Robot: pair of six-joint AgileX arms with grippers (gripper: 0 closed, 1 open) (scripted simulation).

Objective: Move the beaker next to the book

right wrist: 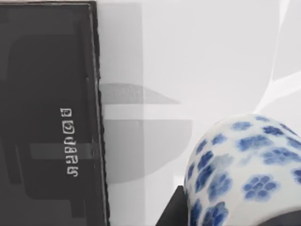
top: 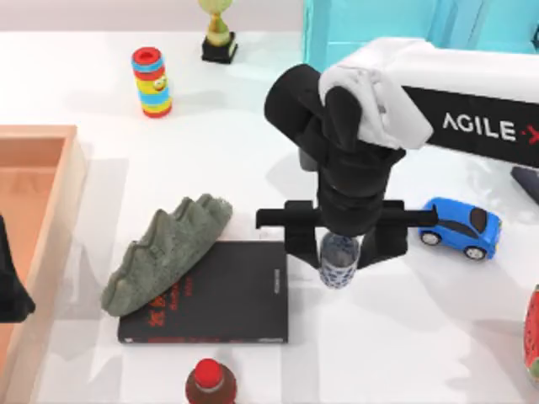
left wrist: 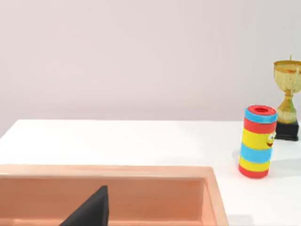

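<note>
Your left gripper (top: 10, 290) sits parked at the worktop's left edge; its state cannot be told. The book (top: 227, 295) lies centre-left. Your right arm reaches in, pointing down, its right gripper (top: 339, 252) clamping the beaker (top: 338, 263) just right of the book.

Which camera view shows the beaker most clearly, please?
The right wrist view: the beaker is close, its blue pattern plain. The top view has it small between the right gripper's fingers.
</note>
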